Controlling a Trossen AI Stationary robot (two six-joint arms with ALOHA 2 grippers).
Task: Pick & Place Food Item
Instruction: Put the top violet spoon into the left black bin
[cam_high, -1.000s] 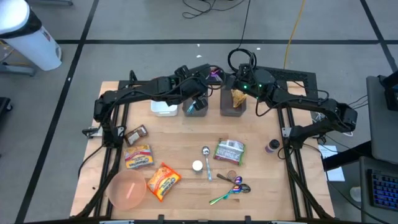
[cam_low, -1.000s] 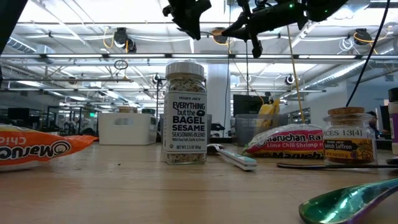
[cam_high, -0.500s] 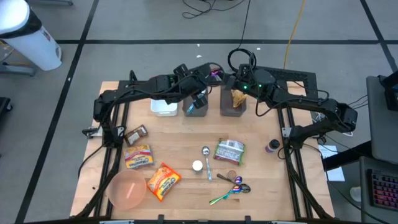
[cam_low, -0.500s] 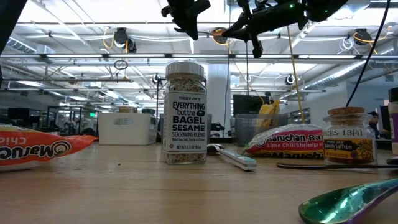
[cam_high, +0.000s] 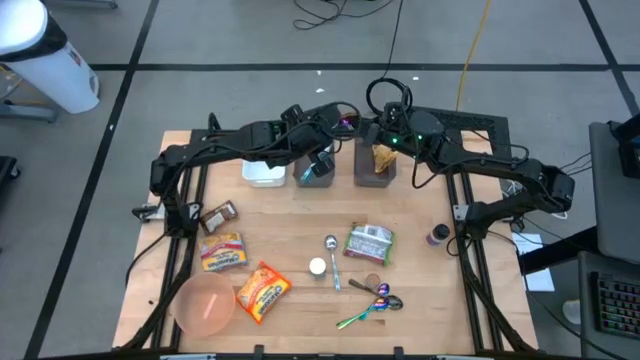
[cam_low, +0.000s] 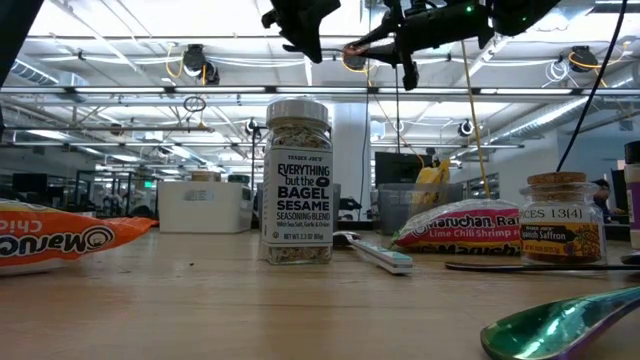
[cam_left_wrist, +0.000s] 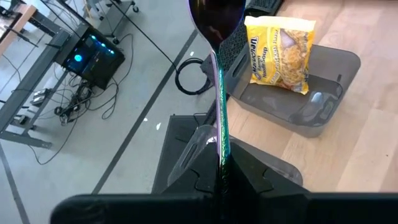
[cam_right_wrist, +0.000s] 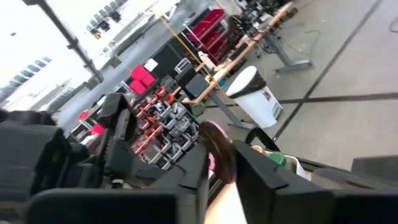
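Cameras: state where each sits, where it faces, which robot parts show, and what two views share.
High: above the table, facing down at a slant; both arms show.
Low: at tabletop height, facing level past the jar into the room; arms overhead.
Left wrist: on the left arm, facing the bin past the left gripper, shut on a spoon.
Right wrist: on the right arm, facing the room past the right gripper.
Shared: high and left wrist both show the bin.
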